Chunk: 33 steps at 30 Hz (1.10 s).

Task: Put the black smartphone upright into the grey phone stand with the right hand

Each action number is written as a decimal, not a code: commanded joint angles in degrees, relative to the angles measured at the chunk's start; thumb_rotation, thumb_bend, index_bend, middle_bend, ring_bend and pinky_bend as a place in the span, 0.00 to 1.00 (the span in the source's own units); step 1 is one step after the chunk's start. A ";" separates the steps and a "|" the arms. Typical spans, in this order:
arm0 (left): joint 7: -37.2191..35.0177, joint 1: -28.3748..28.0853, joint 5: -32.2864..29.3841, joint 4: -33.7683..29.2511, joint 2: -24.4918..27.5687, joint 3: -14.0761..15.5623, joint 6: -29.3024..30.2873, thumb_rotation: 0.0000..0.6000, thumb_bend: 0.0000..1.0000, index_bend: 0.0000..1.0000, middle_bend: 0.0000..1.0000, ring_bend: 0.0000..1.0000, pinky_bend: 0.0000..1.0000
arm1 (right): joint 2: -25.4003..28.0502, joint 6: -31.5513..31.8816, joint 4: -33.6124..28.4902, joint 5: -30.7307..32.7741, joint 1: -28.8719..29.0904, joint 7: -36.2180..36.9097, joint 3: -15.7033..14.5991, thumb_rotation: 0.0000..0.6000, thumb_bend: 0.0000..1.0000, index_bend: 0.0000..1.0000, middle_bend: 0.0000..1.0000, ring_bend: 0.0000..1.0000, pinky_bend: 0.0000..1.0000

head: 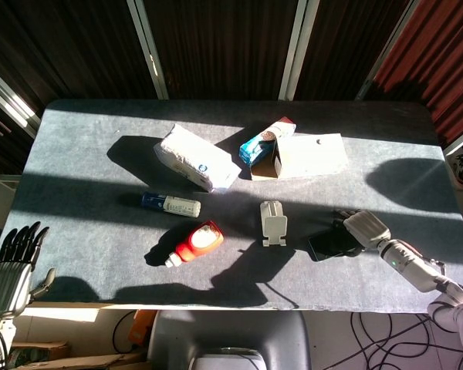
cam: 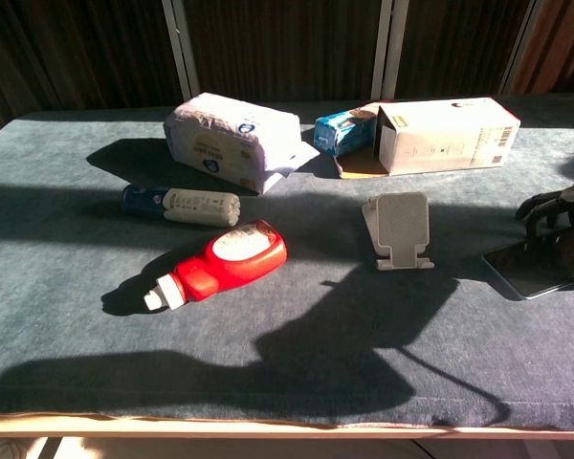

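Note:
The black smartphone lies flat on the grey table cloth, right of the grey phone stand, which stands upright and holds nothing. My right hand is over the phone's right end. Its fingers bend down onto the phone's far edge, and the thumb is hidden, so no firm grip shows. My left hand hangs off the table's front left corner with its fingers spread and nothing in it; only the head view shows it.
A red bottle and a blue-and-white tube lie left of the stand. Behind it are a white packet, a blue box and an open white carton. The table's front edge runs close below.

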 commanded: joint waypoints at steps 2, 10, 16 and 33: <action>-0.20 0.03 0.16 0.11 -0.02 -0.03 0.21 1.00 0.36 0.00 0.00 0.00 0.03 | -0.04 1.08 -0.10 -0.23 -0.56 -1.21 0.12 1.00 0.29 0.95 0.64 0.54 0.54; -0.66 0.10 0.60 0.40 -0.04 0.03 0.56 1.00 0.36 0.00 0.00 0.00 0.03 | 0.80 2.63 -1.33 0.37 -1.35 -4.08 1.03 1.00 0.29 0.97 0.66 0.57 0.54; -1.24 0.24 0.70 0.54 0.08 -0.06 0.97 1.00 0.36 0.00 0.00 0.00 0.03 | 0.57 5.28 -1.44 0.05 -2.34 -6.36 1.46 1.00 0.29 0.97 0.67 0.58 0.58; -2.53 0.61 1.47 0.81 0.40 0.09 1.94 1.00 0.35 0.00 0.00 0.00 0.03 | -0.62 16.01 1.47 -1.14 -4.00 -19.23 4.90 1.00 0.29 0.97 0.67 0.62 0.63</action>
